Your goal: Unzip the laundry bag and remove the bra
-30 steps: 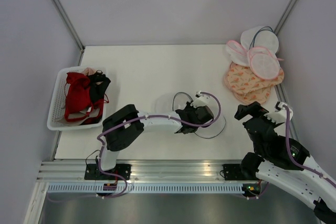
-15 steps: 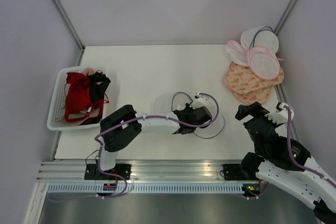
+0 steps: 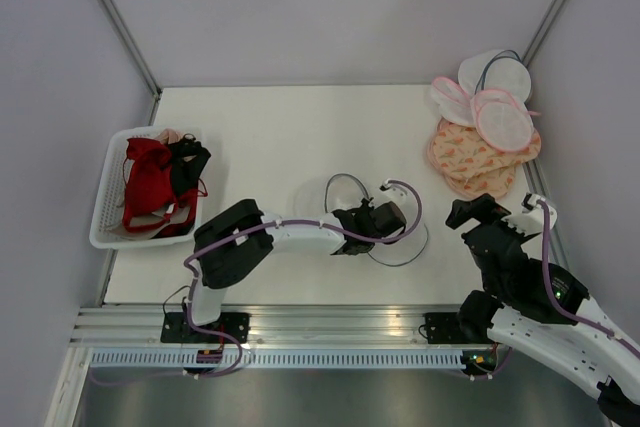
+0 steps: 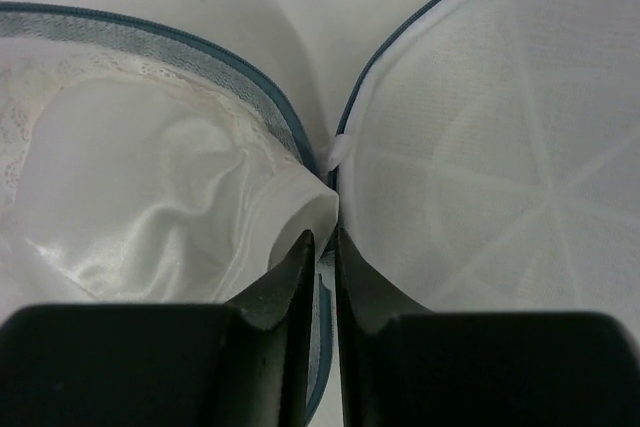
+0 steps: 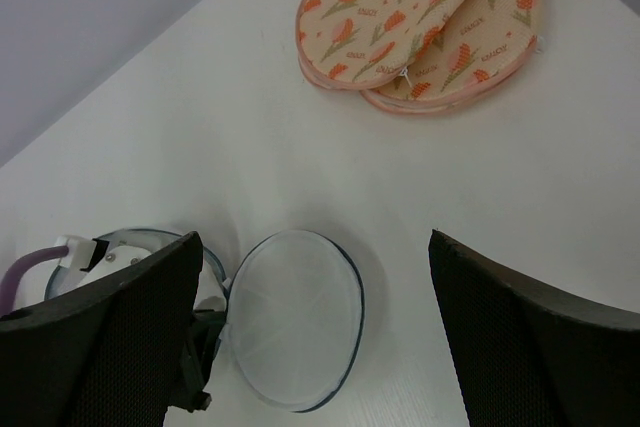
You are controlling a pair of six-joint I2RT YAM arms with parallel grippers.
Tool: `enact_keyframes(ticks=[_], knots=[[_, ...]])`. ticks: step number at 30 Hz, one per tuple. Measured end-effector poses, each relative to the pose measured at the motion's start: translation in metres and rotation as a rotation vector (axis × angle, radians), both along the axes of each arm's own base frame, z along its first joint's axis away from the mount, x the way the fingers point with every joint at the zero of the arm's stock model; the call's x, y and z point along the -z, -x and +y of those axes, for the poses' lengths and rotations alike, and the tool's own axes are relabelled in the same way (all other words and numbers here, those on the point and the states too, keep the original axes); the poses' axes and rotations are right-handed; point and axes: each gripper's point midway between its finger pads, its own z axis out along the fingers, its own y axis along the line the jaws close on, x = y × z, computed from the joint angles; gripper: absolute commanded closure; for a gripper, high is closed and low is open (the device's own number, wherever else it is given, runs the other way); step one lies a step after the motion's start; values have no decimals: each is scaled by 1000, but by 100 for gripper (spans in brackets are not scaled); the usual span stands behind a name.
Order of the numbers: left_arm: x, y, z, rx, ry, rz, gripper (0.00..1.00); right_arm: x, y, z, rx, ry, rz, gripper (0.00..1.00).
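At left tool (image 4: 320, 247) tips — found starting to open beside fold of bra (image 4: 150, 197), lying left of tool in opened laundry bag (image 4: 480, 147); noted right tool (image 5: 312, 239) spread apart, farther off.

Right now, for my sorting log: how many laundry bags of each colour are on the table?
Grey-rimmed bag, unzipped, its white bra beside the left jaws: 1
Pink-rimmed white bags: 2
Plain white round bag behind them: 1
Peach patterned bags: at least 2
Total: at least 6
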Motion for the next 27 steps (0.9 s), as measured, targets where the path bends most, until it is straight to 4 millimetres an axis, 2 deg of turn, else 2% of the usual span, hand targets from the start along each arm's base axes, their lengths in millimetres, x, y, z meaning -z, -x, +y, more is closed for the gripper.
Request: enact_keyframes(ticks=[4, 7, 8, 11, 21, 27], knots=[[12, -6, 3, -22, -48, -18, 79, 0, 0, 0, -2, 5, 0, 2], [11, -7, 6, -31, -60, -28, 63, 0, 0, 0, -2, 6, 0, 2], [10, -7, 6, -32, -61, -30, 54, 0, 0, 0, -3, 6, 0, 2], [4, -4, 4, -24, -53, -39, 48, 0, 0, 0, -4, 11, 2, 2], [-27, 20, -14, 47, -13, -66, 48, 5, -2, 2, -5, 29, 13, 2], [-39, 12, -10, 33, -61, -139, 47, 5, -3, 3, -7, 32, 14, 2]])
